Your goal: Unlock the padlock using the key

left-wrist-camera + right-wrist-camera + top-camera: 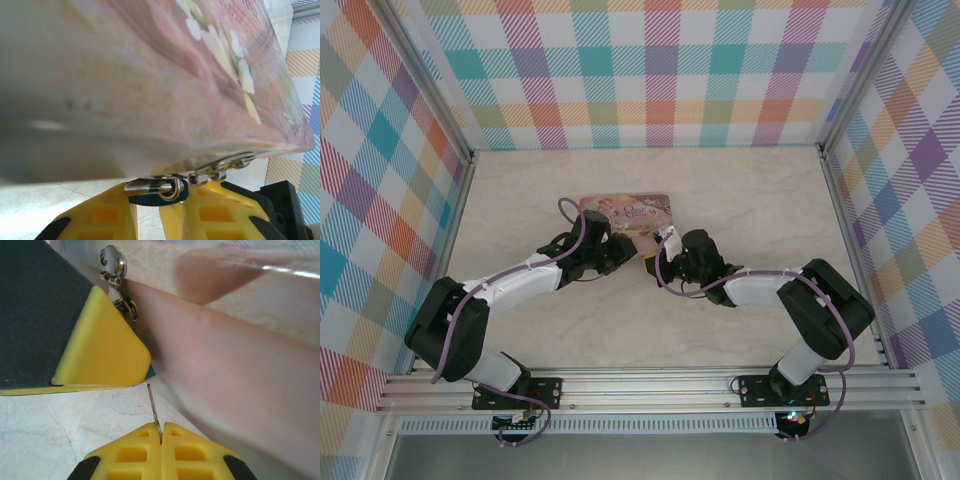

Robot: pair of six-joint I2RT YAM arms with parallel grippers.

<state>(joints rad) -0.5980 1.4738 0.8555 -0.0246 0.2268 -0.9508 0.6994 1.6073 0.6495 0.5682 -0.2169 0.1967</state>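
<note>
Beside the pink tin (625, 212), the step in hand is, I judge, fitting the key (153, 407) into the padlock (165, 196). Next I must steer its tip squarely in. My left pincer (160, 207), partly closed, grasps the padlock just beside the tin. My right pincer (161, 437) is clenched on the key.

Cream marble-veined bench (760, 220), fenced by plaid walls (650, 70). Carries a pink illustrated tin (625, 212), lying flat just above the centre of the frame.
</note>
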